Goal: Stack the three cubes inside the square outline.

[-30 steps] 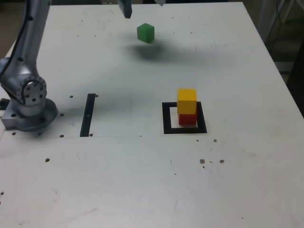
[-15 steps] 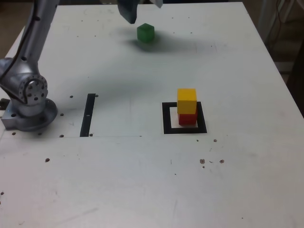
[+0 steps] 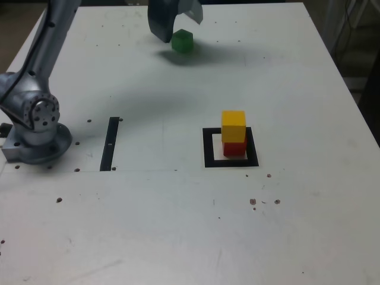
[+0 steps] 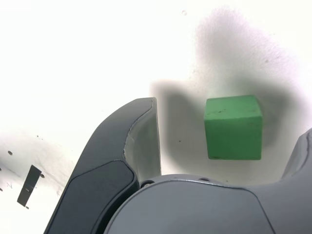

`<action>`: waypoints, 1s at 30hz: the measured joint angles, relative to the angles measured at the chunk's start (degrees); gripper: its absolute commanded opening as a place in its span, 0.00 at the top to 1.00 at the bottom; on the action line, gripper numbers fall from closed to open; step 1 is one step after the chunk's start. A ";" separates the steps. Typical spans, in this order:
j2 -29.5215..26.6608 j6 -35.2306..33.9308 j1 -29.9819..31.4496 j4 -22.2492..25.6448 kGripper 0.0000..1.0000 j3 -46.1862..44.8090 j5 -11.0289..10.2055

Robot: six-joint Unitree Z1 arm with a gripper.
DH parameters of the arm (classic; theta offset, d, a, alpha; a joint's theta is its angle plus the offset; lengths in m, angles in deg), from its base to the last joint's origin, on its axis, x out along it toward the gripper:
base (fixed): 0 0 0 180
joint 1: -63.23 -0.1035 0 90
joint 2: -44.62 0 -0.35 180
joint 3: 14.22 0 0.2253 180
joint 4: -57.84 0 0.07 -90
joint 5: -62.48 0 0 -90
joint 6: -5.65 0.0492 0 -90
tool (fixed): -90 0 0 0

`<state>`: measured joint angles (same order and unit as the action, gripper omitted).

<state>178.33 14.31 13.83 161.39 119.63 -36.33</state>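
A: Where the green cube [image 3: 182, 40] rests at the far side of the white surface [image 3: 178, 225], it lies below the spread jaws of the hand [image 3: 176, 24]; nothing is gripped.

B: And the stack?

A: Yellow cube [image 3: 233, 126] atop red cube [image 3: 234, 148], inside the square outline [image 3: 209, 148]; well apart from the green one; a thin black strip [image 3: 110, 143] lies toward the exterior view's left.

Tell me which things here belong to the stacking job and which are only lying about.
Belong to the job:
- green cube
- yellow cube
- red cube
- square outline
- gripper, open

Only lying about:
- black strip
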 measured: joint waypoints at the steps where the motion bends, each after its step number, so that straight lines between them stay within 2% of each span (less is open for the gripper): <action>1: 0.28 0.00 0.00 -0.10 0.05 0.01 0.36; 7: 1.70 0.00 -0.09 -1.34 0.09 0.62 1.55; 16: 3.54 0.00 -0.46 -2.17 0.15 0.77 2.22; 20: 3.55 0.00 -0.46 -2.17 0.22 0.95 2.93; 25: 3.74 0.10 -0.48 -2.18 0.35 1.27 3.48; 30: 3.93 0.28 -0.69 -2.65 0.40 1.37 3.48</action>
<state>182.26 14.59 13.13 158.74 121.00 -32.85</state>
